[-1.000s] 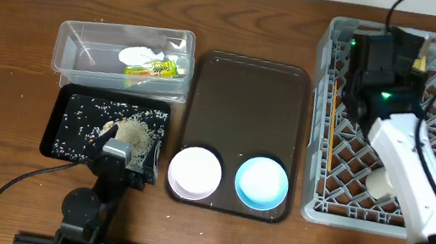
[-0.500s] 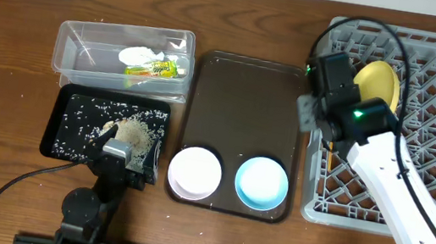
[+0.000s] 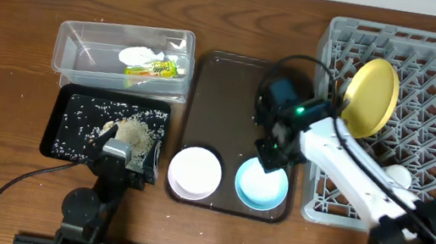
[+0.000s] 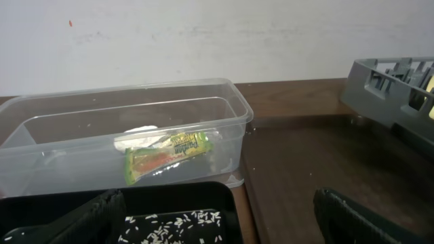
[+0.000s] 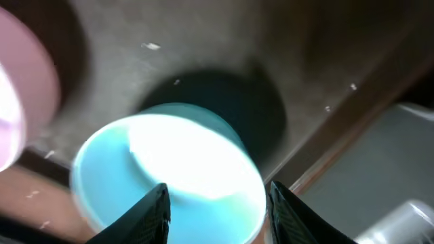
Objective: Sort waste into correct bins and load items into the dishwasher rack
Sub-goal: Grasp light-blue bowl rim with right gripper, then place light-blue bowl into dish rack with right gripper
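The right arm has swung left off the rack (image 3: 341, 37) and now hangs over the blue bowl (image 3: 261, 184) at the lower middle of the overhead view. The yellow plate (image 3: 371, 96) stands among the pegs, so it looks loaded and the bowl seems next. At lower left, the left gripper (image 4: 224, 224) rests wide open and empty above the black tray (image 3: 63, 130). Wrapper (image 3: 153, 67) and tissue (image 3: 142, 54) lie in the clear tub (image 3: 67, 41). The right gripper (image 5: 218, 193) points down, fingers partly open over the bowl, gripping nothing.
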